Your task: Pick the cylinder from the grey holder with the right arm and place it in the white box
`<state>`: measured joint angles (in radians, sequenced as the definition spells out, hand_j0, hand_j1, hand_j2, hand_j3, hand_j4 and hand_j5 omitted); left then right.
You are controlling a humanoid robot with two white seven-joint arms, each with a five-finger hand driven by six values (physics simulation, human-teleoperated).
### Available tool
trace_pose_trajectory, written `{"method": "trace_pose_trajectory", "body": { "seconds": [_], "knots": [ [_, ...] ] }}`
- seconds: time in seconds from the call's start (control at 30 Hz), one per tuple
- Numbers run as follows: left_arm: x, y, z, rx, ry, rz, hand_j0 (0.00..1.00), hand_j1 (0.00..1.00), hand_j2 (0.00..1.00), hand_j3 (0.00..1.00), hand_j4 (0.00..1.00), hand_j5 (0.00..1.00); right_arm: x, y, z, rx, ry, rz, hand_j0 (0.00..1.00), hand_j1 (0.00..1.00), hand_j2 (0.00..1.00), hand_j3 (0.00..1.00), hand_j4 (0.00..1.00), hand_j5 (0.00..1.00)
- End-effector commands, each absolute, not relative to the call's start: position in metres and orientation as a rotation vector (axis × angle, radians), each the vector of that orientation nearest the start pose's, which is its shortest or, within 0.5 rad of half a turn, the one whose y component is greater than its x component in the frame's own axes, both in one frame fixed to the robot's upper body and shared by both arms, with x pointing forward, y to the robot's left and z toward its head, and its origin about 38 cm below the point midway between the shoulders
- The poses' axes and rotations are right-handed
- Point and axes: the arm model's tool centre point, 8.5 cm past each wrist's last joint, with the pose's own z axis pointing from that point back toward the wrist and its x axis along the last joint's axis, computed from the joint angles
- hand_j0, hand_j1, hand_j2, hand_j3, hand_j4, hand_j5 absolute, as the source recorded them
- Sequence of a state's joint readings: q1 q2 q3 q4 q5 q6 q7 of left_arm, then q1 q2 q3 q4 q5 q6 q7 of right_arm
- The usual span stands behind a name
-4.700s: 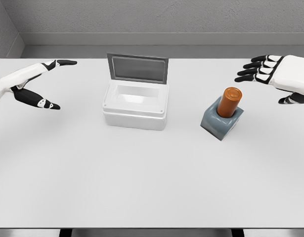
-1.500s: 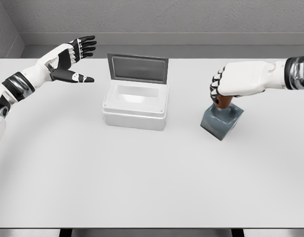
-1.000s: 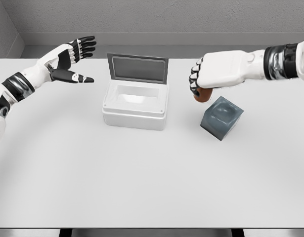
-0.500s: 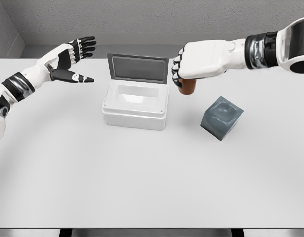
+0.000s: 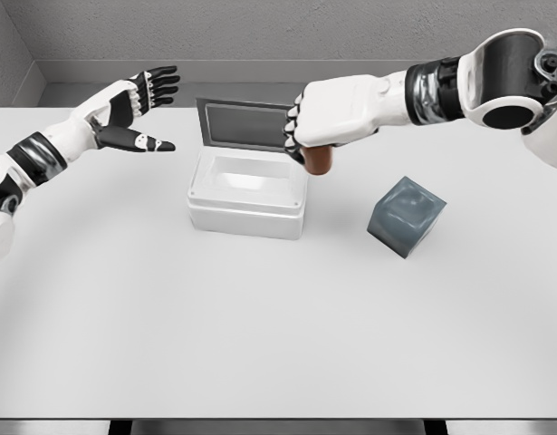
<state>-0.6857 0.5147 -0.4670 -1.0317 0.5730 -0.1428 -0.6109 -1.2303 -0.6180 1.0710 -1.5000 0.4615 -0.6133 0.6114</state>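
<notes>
A short orange-brown cylinder [image 5: 317, 159] is gripped from above by the white right hand [image 5: 325, 113] at the right rim of the open white plastic box [image 5: 248, 193], apparently for lowering inside, while the dark grey block holder [image 5: 406, 216] sits vacated on the tabletop [image 5: 278, 317].

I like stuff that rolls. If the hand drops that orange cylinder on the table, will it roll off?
Probably, if it lands sideways: the cylinder looks round and smooth. It seems stiff, since the right hand grips it without denting it. Landing upright, it might just stand.
</notes>
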Motion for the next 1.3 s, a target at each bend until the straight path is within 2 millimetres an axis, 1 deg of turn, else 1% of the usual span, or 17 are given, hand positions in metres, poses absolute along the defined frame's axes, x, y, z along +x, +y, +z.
{"method": "trace_pose_trajectory", "body": {
  "seconds": [0.0,0.07,0.1,0.17,0.27,0.6,0.87,1.07,1.1,1.13,1.27],
  "knots": [
    [0.510,0.305,0.186,-0.393,-1.570,-0.727,1.00,1.00,1.00,1.00,1.00,1.00,0.463,-0.126,0.321,0.551,1.475,-2.768,0.49,0.49,0.49,0.49,0.49,0.49],
    [0.510,0.302,0.185,-0.402,-1.572,-0.726,1.00,1.00,1.00,1.00,1.00,1.00,0.465,-0.124,0.320,0.553,1.471,-2.769,0.49,0.49,0.49,0.49,0.49,0.49],
    [0.510,0.299,0.185,-0.407,-1.573,-0.725,1.00,1.00,1.00,1.00,1.00,1.00,0.467,-0.119,0.324,0.559,1.476,-2.759,0.49,0.49,0.49,0.49,0.49,0.49],
    [0.510,0.299,0.185,-0.407,-1.573,-0.725,1.00,1.00,1.00,1.00,1.00,1.00,0.471,-0.116,0.322,0.554,1.484,-2.769,0.49,0.49,0.49,0.49,0.49,0.49],
    [0.510,0.300,0.184,-0.406,-1.571,-0.723,1.00,1.00,1.00,1.00,1.00,1.00,0.471,-0.107,0.322,0.545,1.484,-2.756,0.49,0.49,0.49,0.49,0.49,0.49],
    [0.510,0.299,0.184,-0.407,-1.571,-0.723,1.00,1.00,1.00,1.00,1.00,1.00,0.487,-0.095,0.311,0.542,1.492,-2.801,0.49,0.49,0.49,0.49,0.49,0.49],
    [0.510,0.299,0.184,-0.407,-1.571,-0.723,1.00,1.00,1.00,1.00,1.00,1.00,0.488,-0.085,0.309,0.529,1.495,-2.795,0.49,0.49,0.49,0.49,0.49,0.49],
    [0.510,0.299,0.184,-0.407,-1.571,-0.723,1.00,1.00,1.00,1.00,1.00,1.00,0.489,-0.082,0.308,0.521,1.500,-2.795,0.52,0.52,0.52,0.52,0.52,0.52],
    [0.510,0.299,0.184,-0.406,-1.571,-0.724,1.00,1.00,1.00,1.00,1.00,1.00,0.488,-0.081,0.308,0.519,1.500,-2.792,0.57,0.57,0.57,0.57,0.57,0.57],
    [0.510,0.299,0.184,-0.406,-1.571,-0.724,1.00,1.00,1.00,1.00,1.00,1.00,0.488,-0.081,0.308,0.523,1.497,-2.791,1.00,1.00,1.00,1.00,1.00,1.00],
    [0.510,0.299,0.184,-0.406,-1.571,-0.724,1.00,1.00,1.00,1.00,1.00,1.00,0.489,-0.081,0.312,0.540,1.504,-2.783,1.00,1.00,1.00,1.00,1.00,1.00]
  ]
}}
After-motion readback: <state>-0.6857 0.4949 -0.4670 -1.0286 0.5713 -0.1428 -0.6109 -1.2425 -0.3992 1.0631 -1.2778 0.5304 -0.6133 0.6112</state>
